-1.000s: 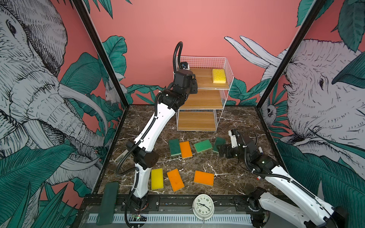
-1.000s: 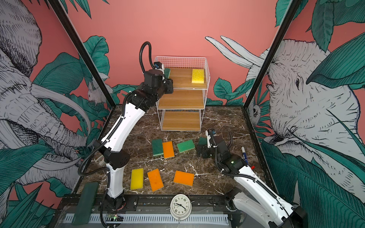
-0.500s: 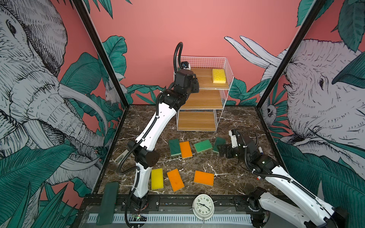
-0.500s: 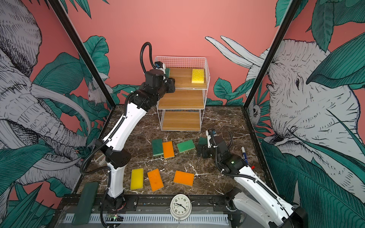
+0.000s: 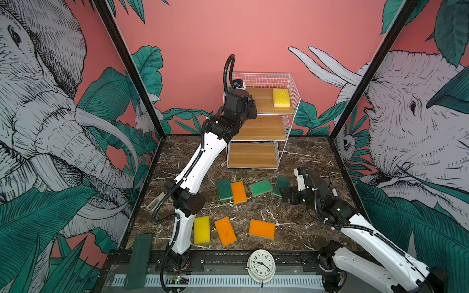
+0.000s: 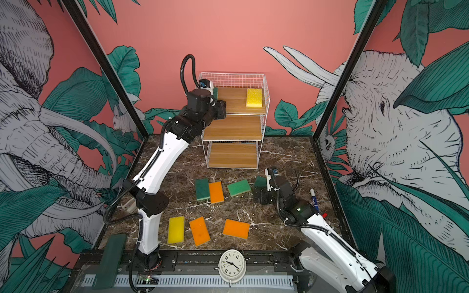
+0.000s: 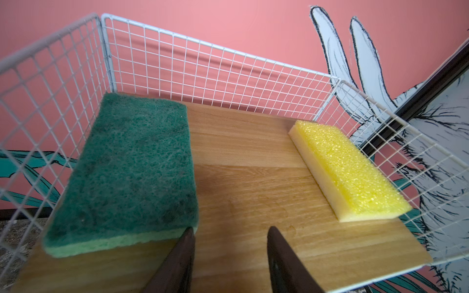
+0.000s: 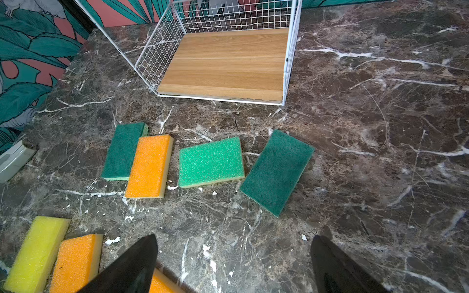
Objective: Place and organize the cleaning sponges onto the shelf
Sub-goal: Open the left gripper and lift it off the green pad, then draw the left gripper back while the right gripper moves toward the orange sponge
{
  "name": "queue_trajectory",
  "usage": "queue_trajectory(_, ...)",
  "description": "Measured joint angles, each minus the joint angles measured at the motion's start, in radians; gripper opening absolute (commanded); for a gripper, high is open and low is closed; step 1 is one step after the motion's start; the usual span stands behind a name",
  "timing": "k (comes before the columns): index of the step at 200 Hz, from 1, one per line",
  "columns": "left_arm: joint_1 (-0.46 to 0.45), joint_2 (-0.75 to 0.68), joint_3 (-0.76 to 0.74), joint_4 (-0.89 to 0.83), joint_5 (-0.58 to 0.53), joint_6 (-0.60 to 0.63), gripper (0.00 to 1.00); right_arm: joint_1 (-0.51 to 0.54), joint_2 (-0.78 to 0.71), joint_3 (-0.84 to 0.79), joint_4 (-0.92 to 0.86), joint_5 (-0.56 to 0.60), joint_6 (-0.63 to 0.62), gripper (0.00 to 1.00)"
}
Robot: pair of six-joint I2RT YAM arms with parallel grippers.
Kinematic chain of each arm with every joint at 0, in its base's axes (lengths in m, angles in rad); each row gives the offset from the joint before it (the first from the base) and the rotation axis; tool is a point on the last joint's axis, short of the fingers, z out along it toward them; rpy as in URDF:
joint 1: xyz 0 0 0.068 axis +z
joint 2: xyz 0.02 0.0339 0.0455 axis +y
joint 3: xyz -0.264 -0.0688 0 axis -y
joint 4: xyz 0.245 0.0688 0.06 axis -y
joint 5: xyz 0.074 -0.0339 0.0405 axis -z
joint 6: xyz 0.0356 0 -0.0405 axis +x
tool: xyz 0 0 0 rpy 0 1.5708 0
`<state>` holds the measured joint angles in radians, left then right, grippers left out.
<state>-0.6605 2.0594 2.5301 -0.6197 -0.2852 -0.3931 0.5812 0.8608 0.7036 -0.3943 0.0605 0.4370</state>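
Note:
The shelf (image 5: 258, 126) stands at the back of the table. A green sponge (image 7: 127, 172) lies scouring face up on the left of its top board (image 7: 248, 157), and a yellow sponge (image 7: 347, 172) lies on the right. My left gripper (image 7: 229, 230) hovers at that board's front edge, open and empty, with one fingertip beside the green sponge's near corner. Several sponges lie on the table: two dark green (image 8: 276, 172) (image 8: 123, 149), a light green (image 8: 210, 162), three orange (image 8: 149, 165) (image 8: 76, 261) (image 5: 262, 228) and a yellow (image 8: 35, 251). My right gripper (image 8: 233, 237) is open and empty above the table, just short of them.
A white clock (image 5: 261, 265) sits on the front rail. A marker pen (image 6: 314, 199) lies by the right wall, behind the right arm. A dark green block (image 5: 138, 261) leans at the front left corner. The shelf's middle board (image 6: 233, 128) and bottom board (image 8: 225, 63) hold nothing.
The left wrist has edged slightly to the right along the top shelf's front. The right arm and the sponges on the table have not moved.

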Motion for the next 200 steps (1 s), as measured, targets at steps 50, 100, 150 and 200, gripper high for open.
queue_trajectory(50, -0.064, -0.129, -0.159, -0.01, -0.023, 0.038, 0.5, 0.0, 0.0, 0.0, 0.0, -0.001, 0.001, 0.96)
queue_trajectory(100, -0.09, -0.343, -0.313, -0.01, -0.021, 0.109, 0.57, 0.0, 0.003, 0.001, -0.005, -0.005, 0.013, 0.95)
queue_trajectory(150, -0.071, -0.472, -0.324, -0.13, -0.059, 0.232, 0.71, 0.0, 0.013, 0.024, -0.036, 0.004, 0.042, 0.93)
queue_trajectory(200, 0.062, -0.723, -0.803, -0.141, -0.055, 0.2, 0.7, 0.0, 0.072, 0.043, -0.047, -0.013, 0.084, 0.9)
